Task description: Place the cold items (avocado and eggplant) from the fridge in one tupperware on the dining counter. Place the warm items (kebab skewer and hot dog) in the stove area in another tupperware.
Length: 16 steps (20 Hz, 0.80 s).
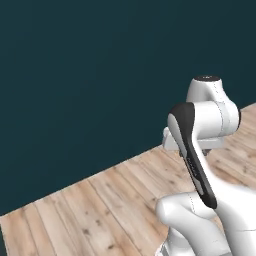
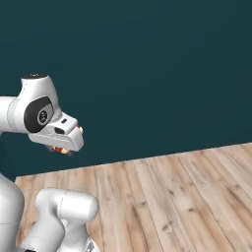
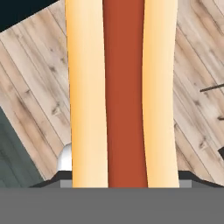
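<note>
A hot dog [image 3: 124, 96], a red sausage in a pale bun, runs lengthwise up the middle of the hand view and is held between the fingers of my gripper [image 3: 120, 181]. The gripper is shut on it. In the right base view the white hand [image 2: 56, 133] hangs at the left, above the floor, and small orange ends of the hot dog [image 2: 61, 149] peek out beneath it. The left base view has the arm's upper links [image 1: 200, 135] in front of the hand.
A wooden plank floor [image 2: 172, 197] spreads below the arm, and a dark teal wall [image 2: 147, 74] closes the far side. In the hand view a grey-green surface [image 3: 11, 162] lies at the lower left and thin dark shapes [image 3: 212, 89] at the right edge.
</note>
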### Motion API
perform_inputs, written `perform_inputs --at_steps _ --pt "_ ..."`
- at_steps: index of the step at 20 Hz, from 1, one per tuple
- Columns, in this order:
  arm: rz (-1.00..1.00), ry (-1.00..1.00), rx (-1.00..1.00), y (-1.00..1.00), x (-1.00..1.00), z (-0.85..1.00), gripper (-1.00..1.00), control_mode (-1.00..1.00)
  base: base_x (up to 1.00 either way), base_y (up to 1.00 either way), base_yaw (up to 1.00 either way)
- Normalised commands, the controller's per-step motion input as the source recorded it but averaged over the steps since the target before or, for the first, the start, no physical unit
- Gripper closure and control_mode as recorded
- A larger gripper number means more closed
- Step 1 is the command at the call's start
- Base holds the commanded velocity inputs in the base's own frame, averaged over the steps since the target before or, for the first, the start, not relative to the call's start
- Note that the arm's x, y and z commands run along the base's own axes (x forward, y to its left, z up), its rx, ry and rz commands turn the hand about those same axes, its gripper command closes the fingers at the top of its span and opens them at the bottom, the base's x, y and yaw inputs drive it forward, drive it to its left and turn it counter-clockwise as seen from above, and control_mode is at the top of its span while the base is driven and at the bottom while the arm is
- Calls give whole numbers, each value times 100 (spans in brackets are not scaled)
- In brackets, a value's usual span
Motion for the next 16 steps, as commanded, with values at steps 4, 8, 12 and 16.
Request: perform_inputs --at_steps 4,8,12,16 --pt "0 0 0 0 0 0 100 100 100 1 -47" --pt "0 0 0 0 0 0 100 100 100 21 -52" --pt "0 0 0 0 0 0 100 100 100 30 -52" --pt "0 0 0 0 0 0 100 100 100 4 -46"
